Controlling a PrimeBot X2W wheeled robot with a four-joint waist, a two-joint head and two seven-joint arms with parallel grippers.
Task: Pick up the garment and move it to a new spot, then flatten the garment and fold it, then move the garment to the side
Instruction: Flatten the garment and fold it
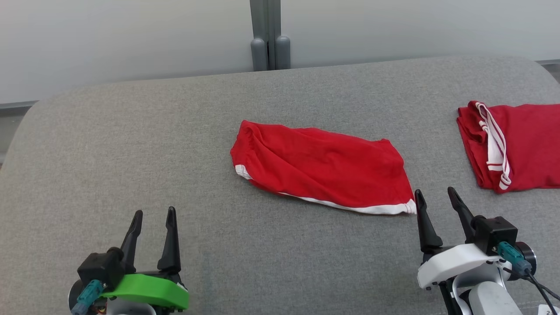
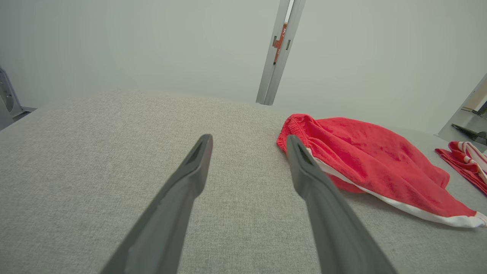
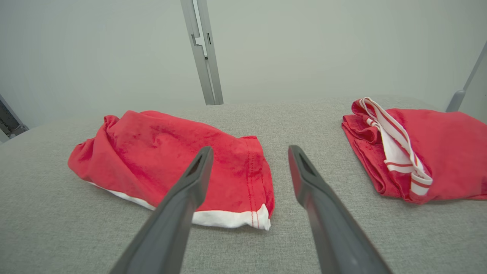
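The red garment (image 1: 321, 173) lies just beside the right hand (image 1: 434, 191), well apart from the left hand (image 1: 155, 211); both have fingers spread and hold nothing.

My left end effector (image 1: 153, 218) on its green wrist and my right end effector (image 1: 434, 196) on its white wrist are both wide apart, holding nothing.

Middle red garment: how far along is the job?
Done: nothing certain; the red garment lies wrinkled at the centre of the grey surface, not set aside. In hand: nothing; left gripper and right gripper are open, empty. Left: likely flattening, folding, moving it aside.
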